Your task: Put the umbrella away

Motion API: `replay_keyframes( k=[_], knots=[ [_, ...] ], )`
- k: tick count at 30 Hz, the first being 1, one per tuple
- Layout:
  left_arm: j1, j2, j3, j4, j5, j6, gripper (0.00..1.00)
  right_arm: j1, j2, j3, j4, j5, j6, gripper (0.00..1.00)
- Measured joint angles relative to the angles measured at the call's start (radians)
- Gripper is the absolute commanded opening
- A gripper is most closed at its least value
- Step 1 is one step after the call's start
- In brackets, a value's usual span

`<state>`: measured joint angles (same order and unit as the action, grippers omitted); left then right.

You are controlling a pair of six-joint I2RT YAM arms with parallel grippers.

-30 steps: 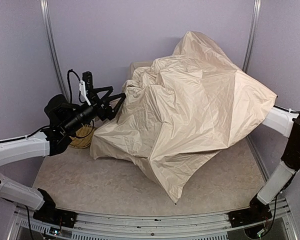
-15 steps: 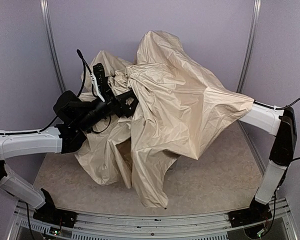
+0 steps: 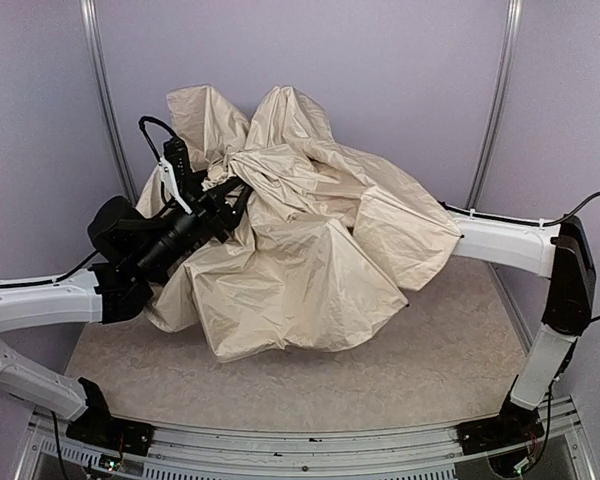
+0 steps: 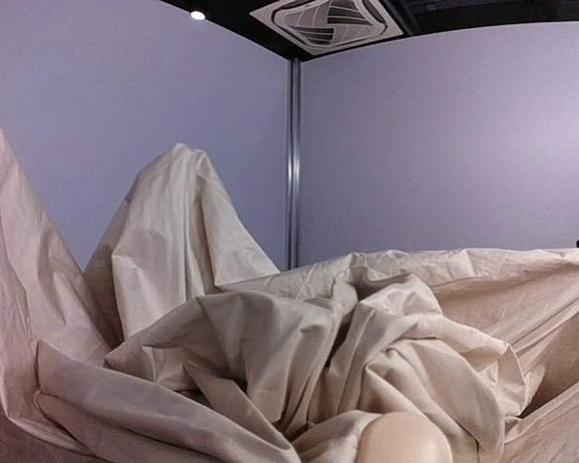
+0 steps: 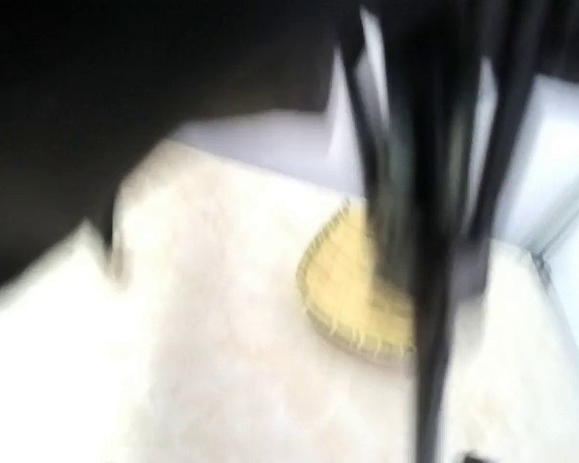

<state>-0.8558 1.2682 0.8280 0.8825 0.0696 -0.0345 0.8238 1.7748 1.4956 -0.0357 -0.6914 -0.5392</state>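
The umbrella (image 3: 310, 250) is held up as a crumpled cream-beige heap above the middle of the table. My left gripper (image 3: 232, 200) is pushed into its upper left folds, and the fabric hides how the jaws stand. In the left wrist view I see bunched umbrella fabric (image 4: 270, 347) and the rounded beige handle (image 4: 403, 442) at the bottom edge. My right arm (image 3: 500, 240) reaches in under the canopy from the right, so its gripper is covered. The right wrist view is blurred, showing black lining and thin black ribs (image 5: 434, 241).
A woven yellow tray (image 5: 367, 289) lies on the table under the canopy, seen only from the right wrist. Bare table (image 3: 430, 370) shows in front and to the right. Metal posts (image 3: 105, 100) stand against the purple back wall.
The canopy has collapsed from a tall, spread shape into a lower heap and shifted left. My left arm rose. My right arm has reached further left and lower.
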Motion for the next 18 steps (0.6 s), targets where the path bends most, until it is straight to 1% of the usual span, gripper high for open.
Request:
replay_keyframes(
  k=[2,4,7,9,11,12,13,16,18],
  knots=[
    [0.006,-0.049,-0.016,-0.027,-0.089,0.017,0.0,-0.005,-0.019,-0.066,0.024,0.051,0.039,0.94],
    [0.019,-0.096,-0.021,-0.045,-0.175,0.032,0.0,-0.019,-0.047,-0.132,0.051,0.103,0.081,0.98],
    [0.056,-0.175,-0.028,-0.053,-0.306,0.049,0.0,-0.059,-0.103,-0.219,0.084,0.183,0.143,0.98],
    [0.089,-0.231,-0.039,-0.053,-0.392,0.06,0.0,-0.082,-0.146,-0.269,0.103,0.248,0.183,0.92],
    [0.11,-0.267,-0.046,-0.053,-0.459,0.069,0.0,-0.102,-0.19,-0.308,0.117,0.304,0.218,0.8],
    [0.116,-0.28,-0.049,-0.053,-0.49,0.074,0.0,-0.103,-0.208,-0.324,0.124,0.319,0.238,0.7],
    [0.121,-0.289,-0.051,-0.053,-0.52,0.079,0.0,-0.099,-0.225,-0.342,0.138,0.326,0.256,0.61],
    [0.129,-0.297,-0.066,-0.054,-0.586,0.089,0.01,-0.047,-0.257,-0.422,0.219,0.323,0.317,0.4],
    [0.132,-0.296,-0.081,-0.06,-0.61,0.09,0.01,0.016,-0.246,-0.478,0.269,0.318,0.341,0.15]
  ],
)
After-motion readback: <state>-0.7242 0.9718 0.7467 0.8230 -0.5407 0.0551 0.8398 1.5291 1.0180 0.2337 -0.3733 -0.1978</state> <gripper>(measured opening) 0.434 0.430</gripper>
